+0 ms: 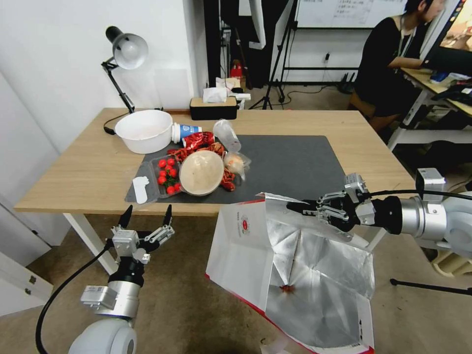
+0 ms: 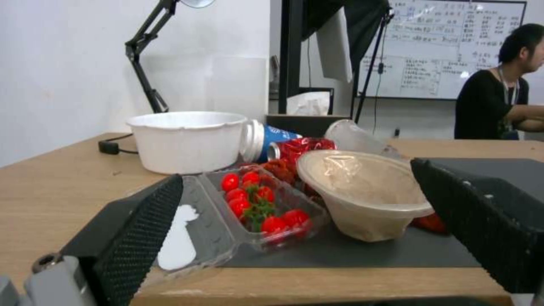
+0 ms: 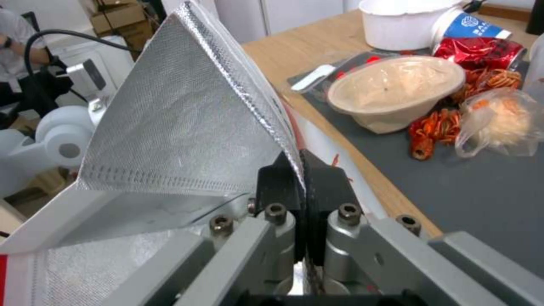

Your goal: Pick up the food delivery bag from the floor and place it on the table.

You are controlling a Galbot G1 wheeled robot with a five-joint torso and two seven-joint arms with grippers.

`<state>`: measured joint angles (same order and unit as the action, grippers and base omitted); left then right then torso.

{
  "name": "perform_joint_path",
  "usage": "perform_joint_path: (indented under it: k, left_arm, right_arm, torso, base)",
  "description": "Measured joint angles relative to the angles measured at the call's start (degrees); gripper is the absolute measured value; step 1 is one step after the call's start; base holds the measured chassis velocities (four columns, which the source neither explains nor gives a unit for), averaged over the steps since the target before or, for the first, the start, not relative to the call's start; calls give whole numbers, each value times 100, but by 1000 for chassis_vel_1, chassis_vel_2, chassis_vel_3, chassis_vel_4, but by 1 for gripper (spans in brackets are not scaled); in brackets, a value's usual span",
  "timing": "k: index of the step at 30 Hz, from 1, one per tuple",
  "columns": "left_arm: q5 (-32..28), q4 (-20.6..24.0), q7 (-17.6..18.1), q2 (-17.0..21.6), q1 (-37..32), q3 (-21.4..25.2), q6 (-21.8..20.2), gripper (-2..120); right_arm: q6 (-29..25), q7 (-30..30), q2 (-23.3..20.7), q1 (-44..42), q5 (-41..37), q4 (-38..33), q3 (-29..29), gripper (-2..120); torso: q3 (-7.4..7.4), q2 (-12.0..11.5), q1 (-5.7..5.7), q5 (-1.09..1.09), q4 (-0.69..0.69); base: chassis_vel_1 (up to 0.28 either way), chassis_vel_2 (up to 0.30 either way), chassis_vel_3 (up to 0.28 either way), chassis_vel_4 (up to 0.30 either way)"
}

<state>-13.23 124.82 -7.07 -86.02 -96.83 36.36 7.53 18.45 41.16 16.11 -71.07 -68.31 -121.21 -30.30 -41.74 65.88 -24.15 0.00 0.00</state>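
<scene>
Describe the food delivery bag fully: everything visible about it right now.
The food delivery bag is a large boxy paper bag, white outside with red trim and a small round red logo on its white side. It gapes open, showing crinkled silver foil lining with a small reddish spot at the bottom. It hangs tilted beside the table's near edge, mouth toward the head camera. The right claw is shut on its upper foil rim. The open left claw is apart from it.

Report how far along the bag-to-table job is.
Done: the right gripper is shut on the rim of the food delivery bag. In hand: the bag hangs tilted beside the table edge. Left: setting it on the tabletop. The left gripper waits open below the front edge.
</scene>
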Motion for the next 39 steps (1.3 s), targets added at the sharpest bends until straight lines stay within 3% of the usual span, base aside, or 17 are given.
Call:
perform_joint_path:
  k: [15,23,29,36,39]
  left_arm:
    - [-9,-22,-15,9,-2,-7,63,100]
    - [-8,-37,-28,6,-4,-2,94,100]
    - [15,-38,-51,-9,-2,-19,94,100]
    - [33,-62,-64,-13,0,-30,94,100]
    - [39,-66,-70,-18,1,-34,94,100]
  right_arm:
    - [4,-58,3,-29,-12,-45,-26,0]
    - [9,-527,-86,-5,-509,-302,-333,0]
    - [53,-1330,-37,488,-1372,-435,-752,0]
    - [149,-2152,131,1194,-1887,-429,-819,0]
    - [187,-2922,282,1600,-2132,-336,-828,0]
  torso:
    - [15,-26,11,0,0]
    - [29,-52,23,0,0]
    - [36,-64,29,0,0]
    - [39,-69,31,-1,0]
    - [41,-73,33,0,0]
  base:
    - [0,0,0,0]
    - [0,0,0,0]
    - [0,0,0,0]
    - [0,0,0,0]
    - [0,0,0,0]
